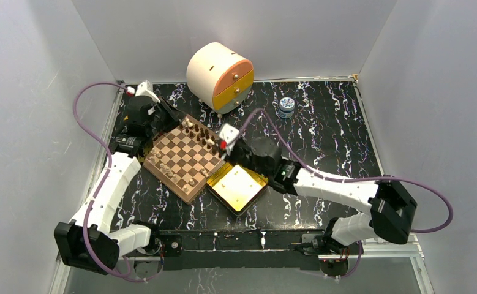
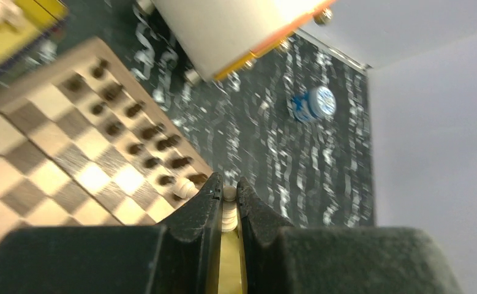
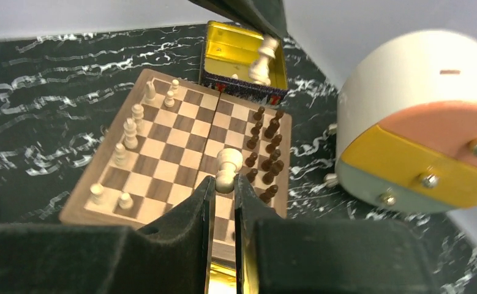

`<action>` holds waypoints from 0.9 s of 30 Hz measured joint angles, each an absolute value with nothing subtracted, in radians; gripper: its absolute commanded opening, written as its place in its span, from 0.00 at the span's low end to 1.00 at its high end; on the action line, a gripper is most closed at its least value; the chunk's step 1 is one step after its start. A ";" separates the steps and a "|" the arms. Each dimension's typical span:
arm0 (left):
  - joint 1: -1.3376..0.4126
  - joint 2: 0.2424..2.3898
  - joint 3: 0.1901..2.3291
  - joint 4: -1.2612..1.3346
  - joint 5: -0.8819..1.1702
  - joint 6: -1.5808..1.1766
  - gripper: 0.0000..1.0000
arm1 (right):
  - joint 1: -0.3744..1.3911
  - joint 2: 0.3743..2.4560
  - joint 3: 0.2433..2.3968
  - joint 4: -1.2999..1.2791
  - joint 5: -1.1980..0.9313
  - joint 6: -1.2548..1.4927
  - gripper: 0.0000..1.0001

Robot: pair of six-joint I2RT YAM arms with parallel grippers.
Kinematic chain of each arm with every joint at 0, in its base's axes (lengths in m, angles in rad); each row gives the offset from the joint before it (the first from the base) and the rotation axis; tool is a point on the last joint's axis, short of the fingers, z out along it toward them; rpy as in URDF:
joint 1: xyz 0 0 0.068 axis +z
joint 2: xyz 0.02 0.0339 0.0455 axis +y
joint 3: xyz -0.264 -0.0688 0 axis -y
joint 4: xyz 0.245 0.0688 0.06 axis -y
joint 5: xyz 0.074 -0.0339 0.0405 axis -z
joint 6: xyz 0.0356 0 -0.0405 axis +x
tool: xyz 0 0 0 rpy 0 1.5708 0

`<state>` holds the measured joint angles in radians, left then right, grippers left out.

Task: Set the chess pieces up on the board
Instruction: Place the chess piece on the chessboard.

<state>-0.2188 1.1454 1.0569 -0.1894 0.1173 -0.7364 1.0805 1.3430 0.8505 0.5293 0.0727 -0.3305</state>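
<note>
Seeing both nearly shut here, we've got the left claw clamped on a tan piece and the right claw pinching a pale piece.

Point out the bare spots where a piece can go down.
Free: on the board, the middle rows between dark pieces and light pieces; the tabletop between blue jar and right arm. Crowded: around the gold tin.
</note>
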 measured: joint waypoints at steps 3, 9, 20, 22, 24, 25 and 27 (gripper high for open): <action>-0.219 1.145 1.103 -0.231 -0.002 -0.623 0.00 | 1.079 1.378 0.997 0.335 0.111 -0.171 0.02; -0.219 1.147 1.143 -0.299 -0.179 -0.466 0.00 | 1.081 1.488 1.178 0.023 0.086 0.054 0.01; -0.218 1.101 1.204 -0.361 -0.305 -0.385 0.00 | 1.082 1.813 1.522 -0.400 -0.021 0.287 0.03; -0.218 1.067 1.219 -0.370 -0.324 -0.381 0.00 | 1.082 1.869 1.596 -0.454 -0.034 0.313 0.03; -0.218 1.037 1.233 -0.375 -0.338 -0.377 0.00 | 1.082 1.932 1.673 -0.492 -0.045 0.331 0.03; -0.218 1.023 1.240 -0.376 -0.345 -0.375 0.00 | 1.082 1.964 1.711 -0.510 -0.052 0.340 0.03; -0.218 0.996 1.254 -0.376 -0.356 -0.373 0.00 | 1.082 2.026 1.783 -0.547 -0.061 0.354 0.04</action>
<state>-0.2180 0.9962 1.2545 -0.3756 -0.3565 -0.3729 1.0824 2.0262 1.7828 -0.5468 -0.0608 0.3542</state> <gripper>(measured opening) 0.097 0.216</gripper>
